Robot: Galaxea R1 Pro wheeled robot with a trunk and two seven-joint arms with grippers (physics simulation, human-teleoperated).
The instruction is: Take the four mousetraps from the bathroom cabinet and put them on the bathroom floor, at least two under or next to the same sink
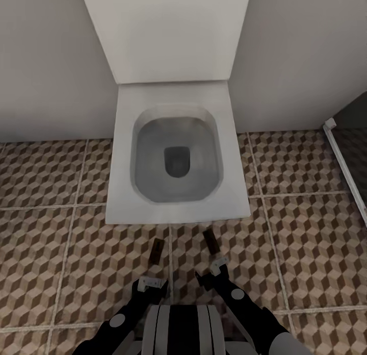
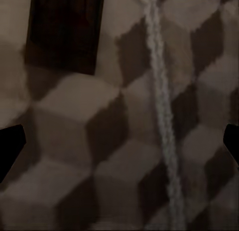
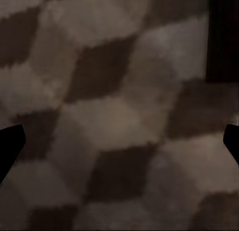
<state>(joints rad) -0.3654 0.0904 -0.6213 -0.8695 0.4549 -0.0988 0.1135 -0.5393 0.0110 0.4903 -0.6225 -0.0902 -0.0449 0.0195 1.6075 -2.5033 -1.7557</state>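
The floor (image 1: pixel 306 243) is tiled in a brown, beige and white cube pattern with pale grout lines. It lies directly beneath the left claw (image 1: pixel 156 251) and right claw (image 1: pixel 211 242), both spread wide and holding nothing, before a white toilet (image 1: pixel 176 156).

Bathroom floor (image 1: pixel 46 202): square tiles in a brown, beige and white 3D-cube pattern with pale grout lines; a darker shaded strip runs at the right edge. The wrist views show the same cube tiles close up and dim (image 2: pixel 74 141), with a grout line crossing the left wrist view.
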